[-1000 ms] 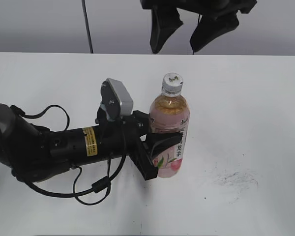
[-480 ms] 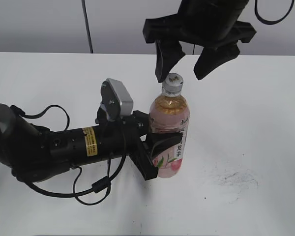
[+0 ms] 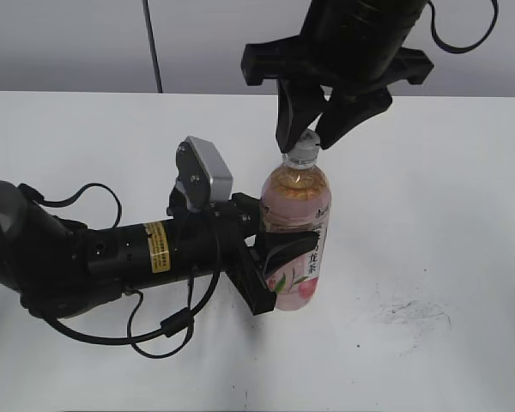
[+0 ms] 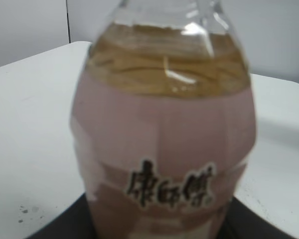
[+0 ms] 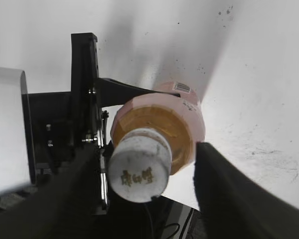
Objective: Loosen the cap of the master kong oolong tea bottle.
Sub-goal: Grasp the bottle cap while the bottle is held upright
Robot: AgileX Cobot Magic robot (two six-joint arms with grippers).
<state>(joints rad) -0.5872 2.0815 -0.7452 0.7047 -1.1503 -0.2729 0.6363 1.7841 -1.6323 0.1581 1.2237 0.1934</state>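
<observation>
The master kong oolong tea bottle [image 3: 296, 215] stands upright on the white table, with amber tea and a pink label. My left gripper [image 3: 275, 270] reaches in from the left and is shut on the bottle's lower body; the left wrist view is filled by the bottle [image 4: 164, 139]. The white cap [image 3: 305, 152] sits on top. My right gripper [image 3: 309, 140] hangs over it from above, open, with one finger on each side of the cap. In the right wrist view the cap [image 5: 139, 167] lies between the two dark fingers [image 5: 234, 199], with a gap on the right side.
The white table [image 3: 429, 189] has dark scuff marks [image 3: 412, 313] to the right of the bottle. A black cable [image 3: 153, 43] runs down the grey back wall. The left arm's body and cables [image 3: 112, 257] lie across the table's left front.
My right gripper has come down from above the bottle and now straddles the cap, its fingers closer together. The left gripper and the bottle have not moved.
</observation>
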